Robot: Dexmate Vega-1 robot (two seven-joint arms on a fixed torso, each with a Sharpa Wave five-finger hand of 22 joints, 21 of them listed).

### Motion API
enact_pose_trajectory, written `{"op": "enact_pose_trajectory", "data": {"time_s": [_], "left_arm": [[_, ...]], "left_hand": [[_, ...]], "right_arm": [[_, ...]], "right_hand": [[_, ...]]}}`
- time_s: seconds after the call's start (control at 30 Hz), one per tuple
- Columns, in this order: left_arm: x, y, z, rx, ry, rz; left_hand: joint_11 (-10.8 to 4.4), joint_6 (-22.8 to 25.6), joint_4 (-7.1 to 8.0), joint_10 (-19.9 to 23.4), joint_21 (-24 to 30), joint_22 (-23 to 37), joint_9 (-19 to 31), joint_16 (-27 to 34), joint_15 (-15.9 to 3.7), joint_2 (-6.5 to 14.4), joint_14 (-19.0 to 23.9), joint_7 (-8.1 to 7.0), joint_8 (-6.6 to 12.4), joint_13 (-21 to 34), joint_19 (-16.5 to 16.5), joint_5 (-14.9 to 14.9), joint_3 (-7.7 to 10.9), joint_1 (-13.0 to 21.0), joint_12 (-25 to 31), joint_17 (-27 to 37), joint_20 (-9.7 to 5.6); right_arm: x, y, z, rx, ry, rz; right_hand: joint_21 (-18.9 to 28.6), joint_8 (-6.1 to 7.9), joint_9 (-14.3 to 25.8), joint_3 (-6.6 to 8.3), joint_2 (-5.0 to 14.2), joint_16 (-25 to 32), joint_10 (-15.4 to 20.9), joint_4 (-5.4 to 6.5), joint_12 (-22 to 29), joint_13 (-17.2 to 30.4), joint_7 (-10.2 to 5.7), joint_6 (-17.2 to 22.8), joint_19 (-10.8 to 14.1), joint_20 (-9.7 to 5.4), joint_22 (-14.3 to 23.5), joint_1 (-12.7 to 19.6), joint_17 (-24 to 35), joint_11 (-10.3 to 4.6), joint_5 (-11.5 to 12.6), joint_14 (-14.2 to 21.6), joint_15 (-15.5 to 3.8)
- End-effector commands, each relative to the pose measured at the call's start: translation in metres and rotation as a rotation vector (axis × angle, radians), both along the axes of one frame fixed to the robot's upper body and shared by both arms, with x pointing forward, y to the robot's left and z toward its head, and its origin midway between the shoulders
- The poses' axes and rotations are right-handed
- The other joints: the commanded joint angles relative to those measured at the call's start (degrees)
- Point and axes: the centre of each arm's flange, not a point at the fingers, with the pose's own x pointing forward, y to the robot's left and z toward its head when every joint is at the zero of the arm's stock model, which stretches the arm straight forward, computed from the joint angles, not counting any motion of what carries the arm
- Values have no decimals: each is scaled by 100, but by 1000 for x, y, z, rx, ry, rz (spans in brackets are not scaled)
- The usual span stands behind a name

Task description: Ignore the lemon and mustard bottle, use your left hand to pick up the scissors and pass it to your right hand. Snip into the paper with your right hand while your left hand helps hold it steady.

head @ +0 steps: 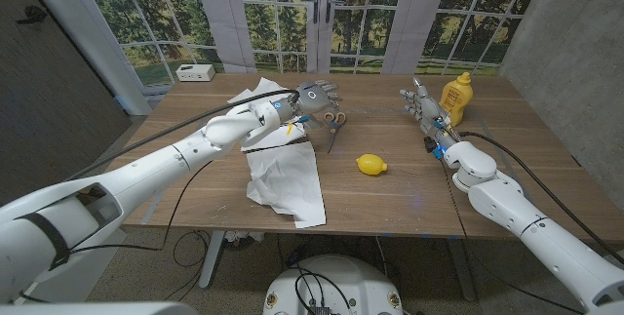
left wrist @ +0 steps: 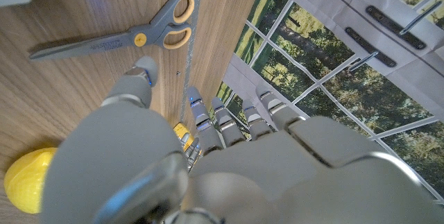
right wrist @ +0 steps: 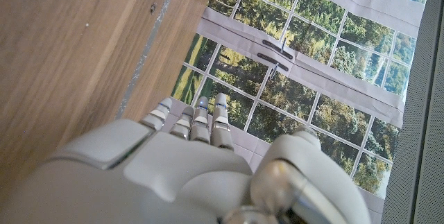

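Note:
The scissors have grey blades and yellow-lined handles and lie on the table near the far middle, blades pointing toward me; they also show in the left wrist view. My left hand hovers just behind and above the scissors' handles, fingers apart, holding nothing. The white crumpled paper lies left of centre, reaching the front edge. My right hand stands at the right, fingers up and apart, empty, beside the mustard bottle. Its back shows in the right wrist view.
A lemon lies mid-table, right of the paper, and also appears in the left wrist view. A yellow mustard bottle stands at the far right. A white box sits on the table at its far left corner.

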Motion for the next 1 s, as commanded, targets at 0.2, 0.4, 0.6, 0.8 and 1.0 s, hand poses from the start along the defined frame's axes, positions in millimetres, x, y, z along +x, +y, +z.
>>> {"op": "enact_pose_trajectory", "data": {"time_s": [0.2,0.4,0.6,0.8,1.0], "left_arm": [[4,-11,-3,89,-68,-4],[5,-12,-3,99,-66,-13],[7,-12,0,124,-77,-23],[9,-14,10,148,-102,-28],[15,-16,14,174,-108,-39]], "left_hand": [[-10,62,21,66,27,12,33,20,-1012,30,79,-17,29,26,55,-114,-60,153,8,19,-874],[-11,192,-3,119,14,7,49,17,-1016,-61,108,-17,93,25,85,-194,-160,341,0,18,-910],[-17,461,34,228,22,10,48,25,-1006,-61,143,-17,195,27,107,-234,-246,457,10,22,-864],[-15,553,49,269,26,11,29,30,-1007,-66,181,-17,214,26,131,-255,-296,490,7,24,-867],[-16,513,61,274,24,13,13,28,-1005,-78,189,-17,182,26,130,-265,-343,501,-3,26,-866]], "right_arm": [[2,-7,-4,10,3,-10],[2,-8,-4,13,6,-12],[3,-8,-6,18,7,-13],[4,-8,-7,18,9,-14],[5,-9,-8,18,12,-24]], "right_hand": [[22,-10,27,39,-16,0,7,3,-6,7,5,48,-11,-20,26,70,-1,35,-17,2,-4],[23,-17,28,42,-17,0,17,4,-4,7,9,52,-10,-22,26,71,-1,54,-20,2,-4],[22,-19,28,45,-16,-1,11,5,-8,7,14,65,-14,-17,27,71,-1,40,-22,1,-5],[22,-25,28,47,-17,-1,10,6,-11,7,22,71,-17,-12,27,72,-1,49,-24,0,-5],[24,-32,28,49,-17,-2,13,6,-11,7,23,68,-13,-19,27,73,-1,50,-26,-2,-2]]}}
